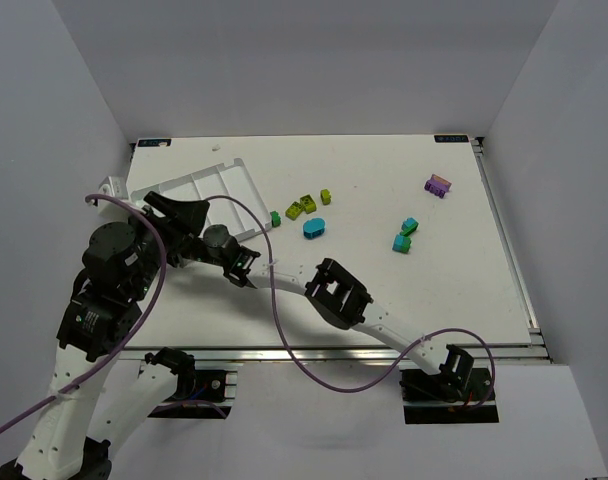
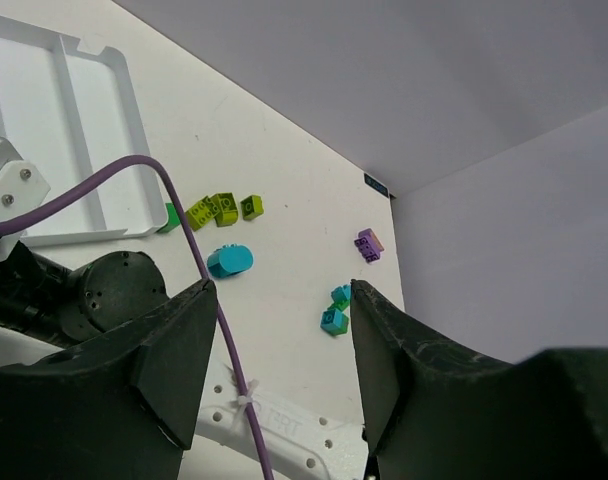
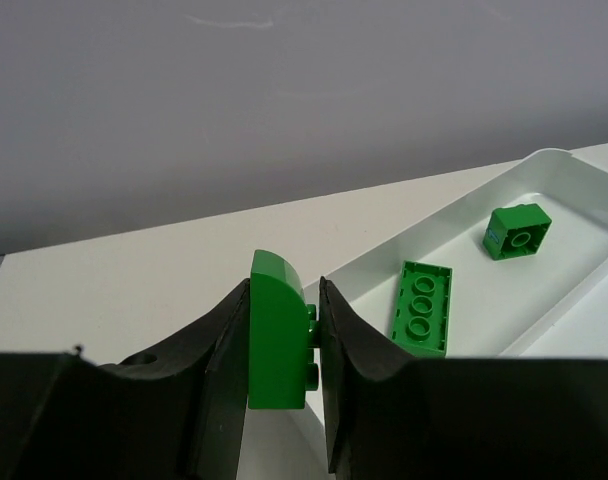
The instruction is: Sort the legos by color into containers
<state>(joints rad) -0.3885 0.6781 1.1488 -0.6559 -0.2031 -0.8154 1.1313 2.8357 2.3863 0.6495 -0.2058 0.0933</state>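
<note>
**STEP IN HAND: DELIVER GREEN BRICK TO TRAY**

**1. Right hand.** The right hand (image 3: 281, 288) is clamped on a curved-top green brick (image 3: 276, 350), which stands upright between the two fingers. The hand sits just short of the near rim of the white tray (image 3: 574, 175).

**2. Ahead of the right hand.** Ahead and to the right, one compartment holds two pieces lying apart. The nearer is a long green brick (image 3: 421, 305), underside up. Beyond it is a small square green brick (image 3: 519, 232).

**3. Step and next move (judgement).** Green is being sorted, and the held brick is not yet over its compartment. The next move calls for a short advance forward and to the right, until the brick clears the raised rim. Only then should the fingers part. An early release would likely drop the brick on the rim or the counter.

**4. Left hand.** The left hand (image 2: 282, 290) has its fingers wide apart and holds nothing. It is raised above the counter (image 2: 304, 180).

**5. Loose pieces, outward from the left hand.**
- One loose dark green brick (image 2: 171, 217), just beside the tray's corner.
- Three yellow-green bricks (image 2: 224, 207), close together.
- One rounded cyan brick (image 2: 229, 260).
- Two small cyan bricks (image 2: 333, 320), side by side, with two green ones.
- One purple brick (image 2: 368, 245), farthest out.

**6. Totals.**
- Green: six (one held, two in the tray, three loose).
- Yellow-green: three.
- Cyan: three.
- Purple: one.
- Tray: one.
</note>
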